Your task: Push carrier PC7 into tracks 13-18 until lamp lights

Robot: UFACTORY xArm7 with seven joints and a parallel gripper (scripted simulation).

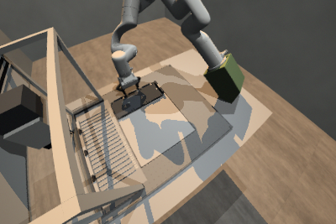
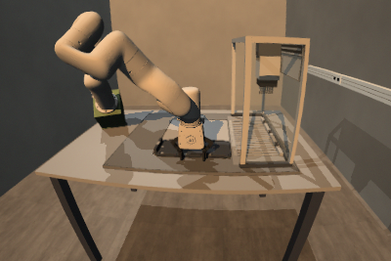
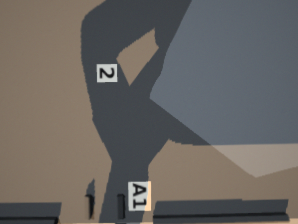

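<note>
Wide open jaws, with nothing held between them. The gripper (image 1: 128, 87) points down beside the carrier (image 1: 139, 99), low along one long side. From the side the gripper (image 2: 192, 155) sits right at the dark carrier (image 2: 220, 150), with one finger on each side of the middle part. It is too small to tell if the fingers touch it.

The carrier is a flat black tray. It lies on the mat (image 1: 185, 98), just in front of the far end of the rails (image 1: 105, 144). It is not in the tracks. One short end is near the rails and the other end points back toward the arm's base (image 1: 224, 77), which is a green box.

The rails are a row of thin bars under a tall frame (image 1: 56, 111). A dark box (image 1: 21, 117) hangs inside the frame, above the rails. Small dark knobs (image 1: 86, 153) sit along the far edge of the rails. I cannot tell if any lamp is lit.

The arm (image 2: 132, 72) bends up high and comes back down to the carrier. All of this stands on a table (image 2: 73, 165).

The wrist view looks down at the mat. It shows a white tile marked 2 (image 3: 106, 73) and a tile marked A1 (image 3: 138, 195). Dark strips (image 3: 220, 208) run along the bottom edge. Big shadows cross the mat there.
</note>
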